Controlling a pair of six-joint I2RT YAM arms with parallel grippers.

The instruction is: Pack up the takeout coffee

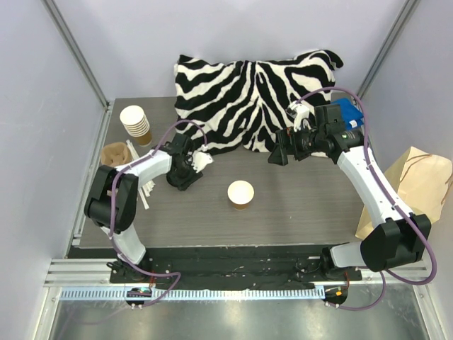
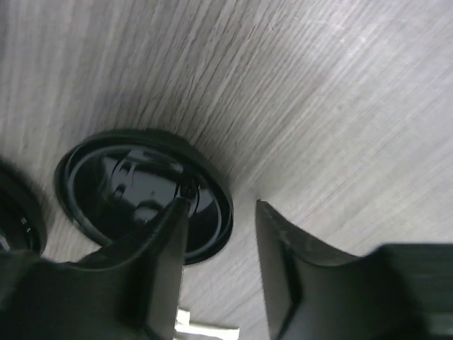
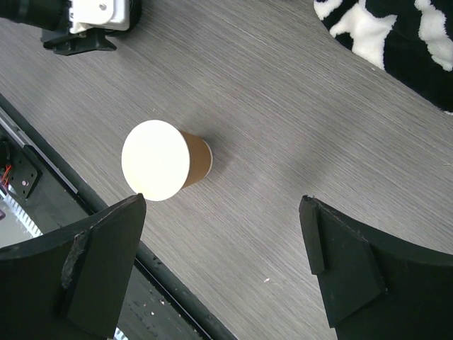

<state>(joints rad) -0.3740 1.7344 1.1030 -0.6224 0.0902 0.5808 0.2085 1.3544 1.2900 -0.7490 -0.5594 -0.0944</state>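
top view: the coffee cup (image 1: pixel 241 195) stands unlidded on the table (image 1: pixel 318 205), apart from both pincers. the arms are bent inward.
left wrist: left gripper (image 2: pixel 223 205) parted, empty, low beside a black lid (image 2: pixel 134 191).
right wrist: right gripper (image 3: pixel 223 212) spread wide, raised, with the cup beyond one finger.

Small kraft-brown paper cup (image 1: pixel 241 195) (image 3: pixel 166 161), standing upright and free on the counter (image 1: pixel 311 212). Set on the near side of the zebra-striped cushion (image 1: pixel 248 99), well apart from it and roughly in line with its middle. Tapered, with a narrow brown base and a wider top. Top seen as a plain cream-white round with a thin rim.
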